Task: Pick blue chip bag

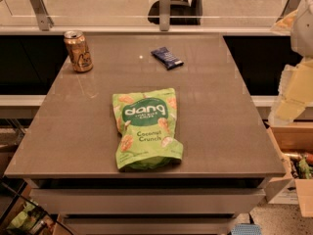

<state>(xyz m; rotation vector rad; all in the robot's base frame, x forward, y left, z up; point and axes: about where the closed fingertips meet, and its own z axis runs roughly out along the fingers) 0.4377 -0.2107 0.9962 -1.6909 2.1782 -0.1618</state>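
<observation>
The blue chip bag (pixel 167 58) is a small dark navy packet lying flat and slightly askew on the far middle of the grey table (pixel 220 116). My gripper (pixel 285 110) hangs at the right edge of the camera view, off the table's right side. It is well to the right of the blue bag and nearer to me, touching nothing.
A large green "dang Coconut Crunch" bag (pixel 146 129) lies near the table's front middle. A gold drink can (pixel 78 51) stands at the far left corner. A glass railing (pixel 165 6) runs behind the table. Cardboard boxes (pixel 296 155) sit on the floor at the right.
</observation>
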